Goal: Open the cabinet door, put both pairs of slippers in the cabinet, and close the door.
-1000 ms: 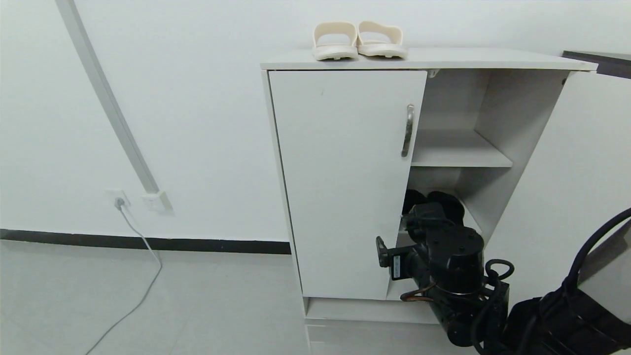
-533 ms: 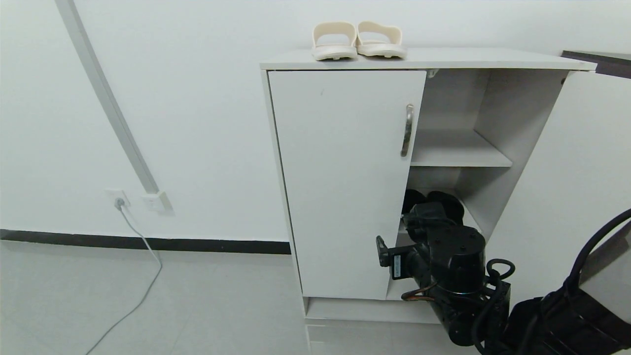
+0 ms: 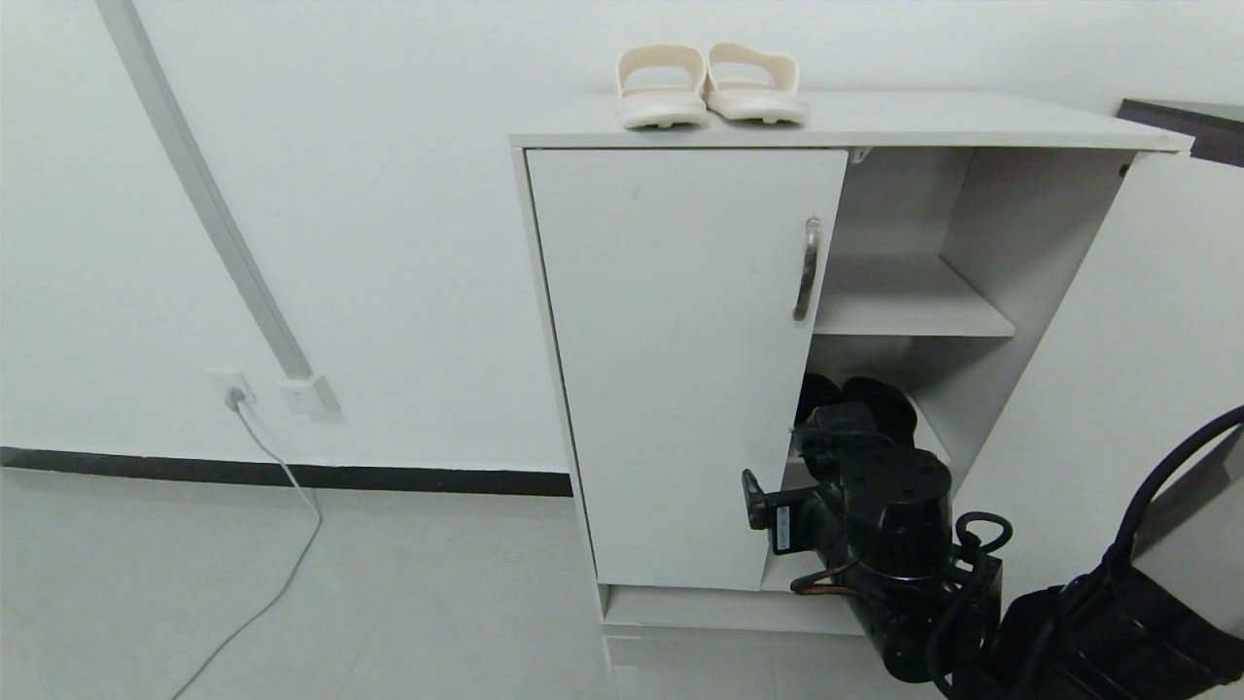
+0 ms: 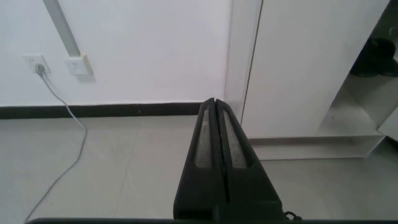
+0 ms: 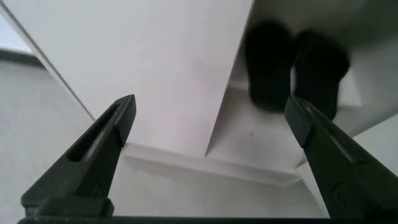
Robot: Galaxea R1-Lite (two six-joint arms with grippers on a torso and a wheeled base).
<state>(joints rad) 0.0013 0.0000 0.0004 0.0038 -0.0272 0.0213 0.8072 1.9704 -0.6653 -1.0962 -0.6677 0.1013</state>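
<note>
Black slippers front-to-back inside cabinet

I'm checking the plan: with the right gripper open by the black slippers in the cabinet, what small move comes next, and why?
Probably raise the right gripper in front of the cabinet: it is open and empty, the black slippers lie on the lower shelf, and the beige slippers wait on top.

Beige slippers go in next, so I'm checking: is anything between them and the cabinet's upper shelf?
Nothing visible: beige slippers sit on top, the right door is open, and the upper shelf has its visible part bare.
</note>
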